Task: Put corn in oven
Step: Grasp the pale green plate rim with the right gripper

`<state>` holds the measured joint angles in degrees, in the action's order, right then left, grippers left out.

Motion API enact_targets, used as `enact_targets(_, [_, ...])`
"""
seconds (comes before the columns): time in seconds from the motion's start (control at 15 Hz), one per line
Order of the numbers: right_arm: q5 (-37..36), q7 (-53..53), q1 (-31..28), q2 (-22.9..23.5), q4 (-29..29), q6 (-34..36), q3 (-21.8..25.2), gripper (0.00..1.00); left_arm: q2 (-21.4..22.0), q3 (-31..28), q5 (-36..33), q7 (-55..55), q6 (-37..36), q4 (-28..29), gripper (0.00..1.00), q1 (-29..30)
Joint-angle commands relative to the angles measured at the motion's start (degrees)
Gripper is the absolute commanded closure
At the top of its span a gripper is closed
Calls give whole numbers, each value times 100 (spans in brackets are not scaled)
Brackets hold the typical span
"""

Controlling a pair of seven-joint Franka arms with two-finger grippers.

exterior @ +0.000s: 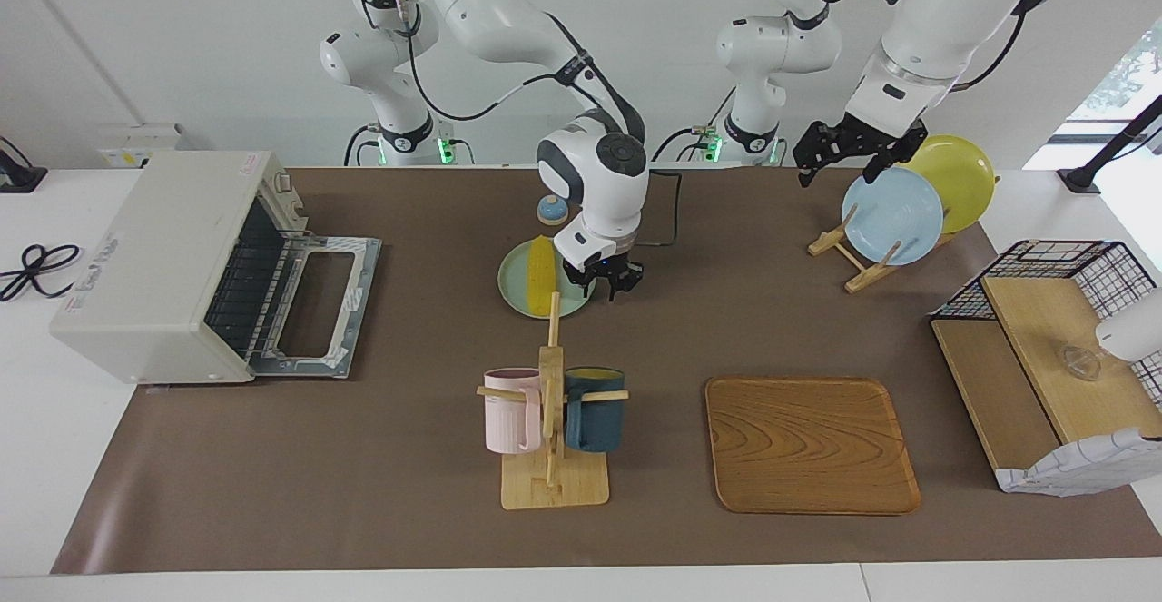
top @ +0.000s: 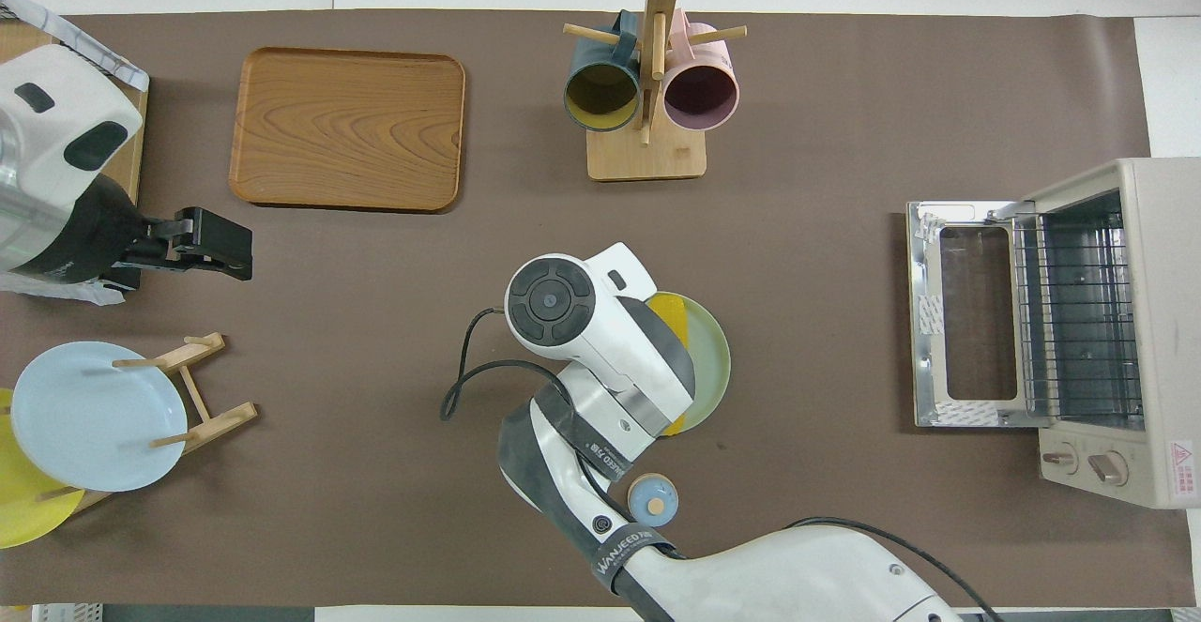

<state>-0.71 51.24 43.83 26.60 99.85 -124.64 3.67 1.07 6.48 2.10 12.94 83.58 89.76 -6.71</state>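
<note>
The corn [exterior: 542,275] lies on a pale green plate [exterior: 517,291], just beside the right gripper [exterior: 600,286], toward the oven's end from its fingertips. The fingers [exterior: 585,282] are partly spread and hold nothing; they hang over the plate's edge. The corn is a smooth yellow cob with tapered ends; the plate is round and flat. The oven [exterior: 172,266] is boxy, off-white, with its door dropped open and a wire rack inside. A wooden mug rack [exterior: 551,402] stands near the plate. The left gripper [exterior: 844,152] waits with fingers wide apart over the table between the plate stand [exterior: 853,257] and the wooden tray.
</note>
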Motion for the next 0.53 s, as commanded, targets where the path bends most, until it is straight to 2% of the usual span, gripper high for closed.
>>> enact_targets(0.0, [53,105,-41,-163,184,36,-33,52,174,-51,-69,-37,149,226,0,-32])
enact_targets(0.13, [106,141,-41,-190,237,71,-41,59,165,-51,-78,-37,158,226,0,-23])
enact_targets(0.27, [124,150,-41,-225,298,107,-68,77,174,-51,-78,-46,176,218,0,-5])
enact_targets(0.47, [159,141,-50,-260,412,98,-68,80,174,-42,-78,-28,141,218,0,-49])
